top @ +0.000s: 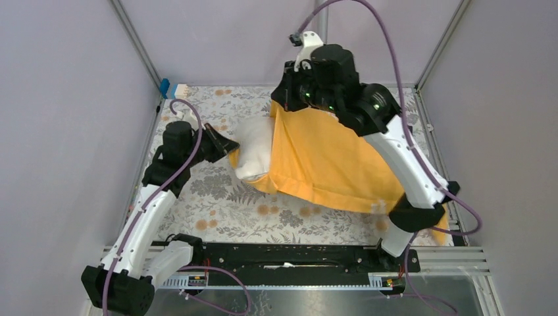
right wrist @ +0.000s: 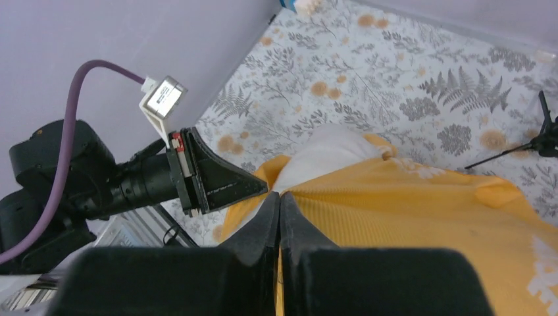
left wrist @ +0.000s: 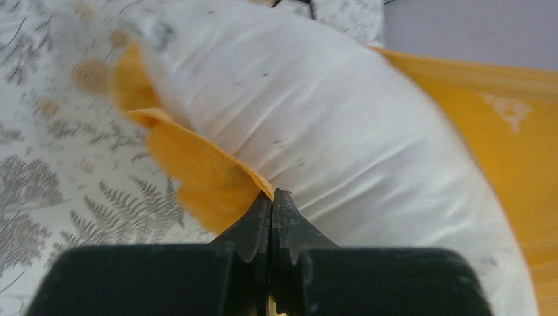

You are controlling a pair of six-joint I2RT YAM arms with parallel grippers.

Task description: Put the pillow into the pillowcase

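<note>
Jaws of the left gripper (left wrist: 272, 195) were closed together on the lower hem of the pillowcase (top: 329, 164), at its open mouth. Jaws of the right gripper (right wrist: 279, 196) were likewise pressed shut, pinching the upper hem. The overhead view showed that hem lifted clear of the table (top: 217, 204), with the cloth hanging from it like a tent.

Judged purpose: one grip low and one high spread the mouth so the cloth could be drawn over the filling.

The pillow (top: 255, 151) lay mostly inside the case, one rounded white end protruding from the mouth toward the left arm. In the left wrist view that exposed end bulged directly ahead of the closed fingertips, touching or very nearly so. In the right wrist view it showed just beyond the tips, below the lifted hem.
</note>
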